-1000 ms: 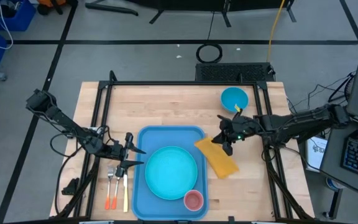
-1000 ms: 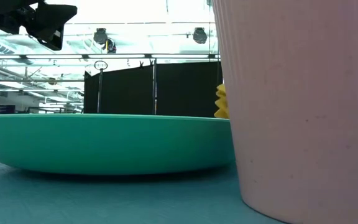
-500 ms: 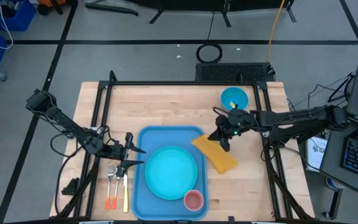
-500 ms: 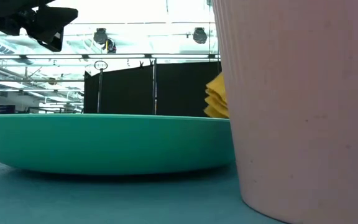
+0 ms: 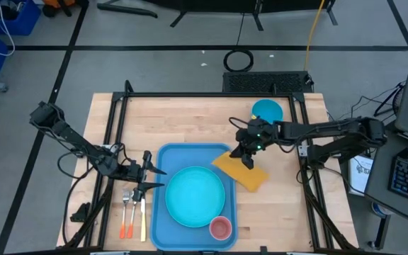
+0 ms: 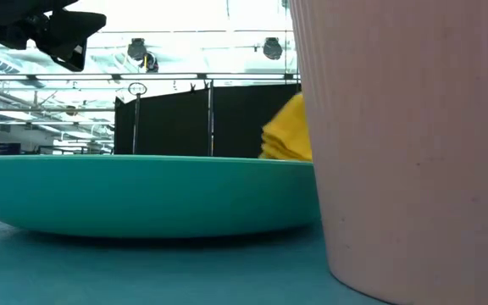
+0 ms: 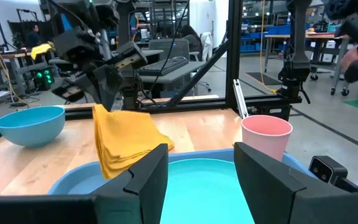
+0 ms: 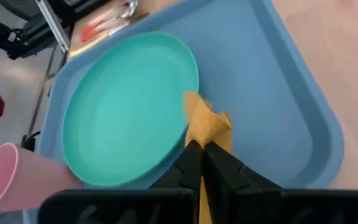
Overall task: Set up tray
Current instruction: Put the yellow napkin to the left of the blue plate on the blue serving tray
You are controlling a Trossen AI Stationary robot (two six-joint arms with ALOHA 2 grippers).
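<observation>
The tray (image 5: 194,193) sits at the table's near-middle, holding a turquoise plate (image 5: 194,196) and a pink cup (image 5: 220,227) at its near right corner. The yellow napkin (image 5: 240,170), clamped in the right gripper (image 5: 246,156), now overlaps the tray's far right edge, having been dragged in from the wood beside it over the last second, so placing it looks underway. The left gripper (image 5: 149,179), fingers spread, waits left of the tray by the fork and knife (image 5: 133,214); a blue bowl (image 5: 266,110) stands beyond the tray's far right.
</observation>
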